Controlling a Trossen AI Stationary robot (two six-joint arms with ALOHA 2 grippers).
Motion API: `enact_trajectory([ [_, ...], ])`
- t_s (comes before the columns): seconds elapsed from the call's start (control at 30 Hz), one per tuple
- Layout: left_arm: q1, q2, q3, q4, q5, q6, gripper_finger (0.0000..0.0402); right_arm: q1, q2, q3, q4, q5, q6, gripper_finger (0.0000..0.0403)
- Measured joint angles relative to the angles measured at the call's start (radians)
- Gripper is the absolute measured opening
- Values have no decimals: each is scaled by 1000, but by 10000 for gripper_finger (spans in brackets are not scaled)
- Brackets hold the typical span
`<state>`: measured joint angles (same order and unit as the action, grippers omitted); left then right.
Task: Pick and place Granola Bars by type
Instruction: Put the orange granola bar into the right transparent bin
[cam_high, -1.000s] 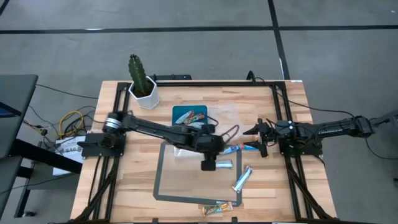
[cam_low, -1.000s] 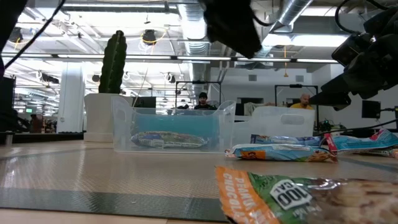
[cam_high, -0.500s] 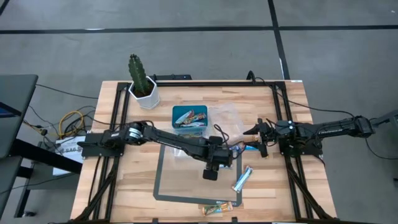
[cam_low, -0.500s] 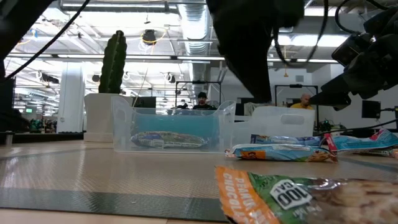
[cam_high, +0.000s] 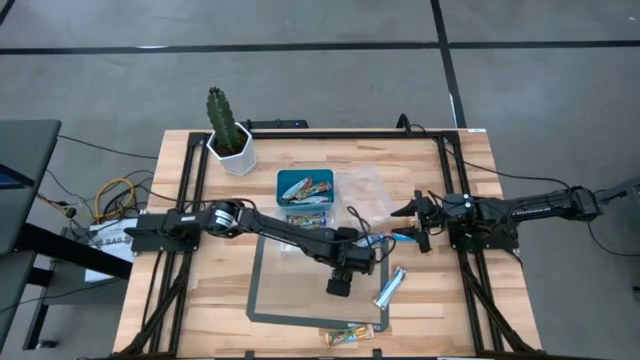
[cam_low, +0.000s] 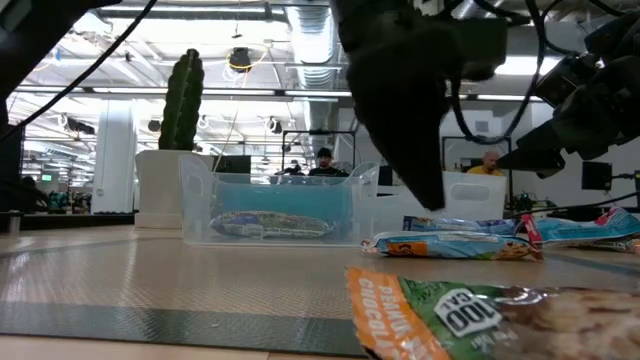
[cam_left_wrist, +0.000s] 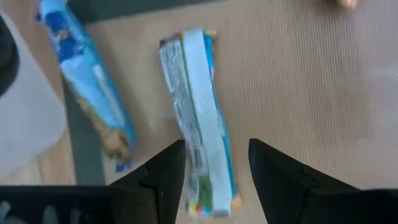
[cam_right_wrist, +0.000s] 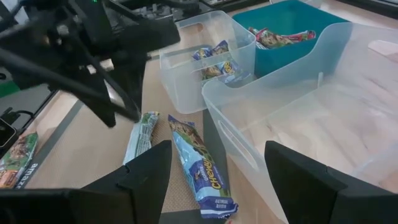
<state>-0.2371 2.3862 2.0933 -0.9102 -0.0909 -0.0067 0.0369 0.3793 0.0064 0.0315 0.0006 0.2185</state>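
My left gripper (cam_high: 345, 272) hangs open, pointing down, over a silver-light blue bar (cam_left_wrist: 199, 118) that lies flat on the mat. Its two fingers (cam_left_wrist: 161, 174) stand either side of the bar's one end, and I see no touch. A blue bar (cam_left_wrist: 87, 81) lies beside it across the mat's edge. In the low view the left gripper (cam_low: 425, 185) is just above the mat. My right gripper (cam_high: 415, 226) waits open near the table's right edge, above a blue bar (cam_right_wrist: 202, 165). Another silver bar (cam_high: 390, 287) and an orange/green bar (cam_high: 350, 335) lie nearer the near edge.
A teal tray (cam_high: 290, 180) holds bars. A small clear tub (cam_right_wrist: 205, 59) holds blue bars, and a large clear tub (cam_right_wrist: 323, 106) stands by the right gripper. A potted cactus (cam_high: 228, 135) is at the far left. The dark-edged mat (cam_high: 262, 290) has bare room on its left.
The left gripper has moved toward the near edge and come down onto the spot over the silver-light blue bar; in the low view it has dropped from the picture's top to just above the mat. The right arm has kept still.
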Motion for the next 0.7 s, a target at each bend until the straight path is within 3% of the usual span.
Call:
enact_trajectory([
  [0.7, 13, 73, -1, 74, -14, 5, 169, 0, -1, 0, 3, 0, 0, 249],
])
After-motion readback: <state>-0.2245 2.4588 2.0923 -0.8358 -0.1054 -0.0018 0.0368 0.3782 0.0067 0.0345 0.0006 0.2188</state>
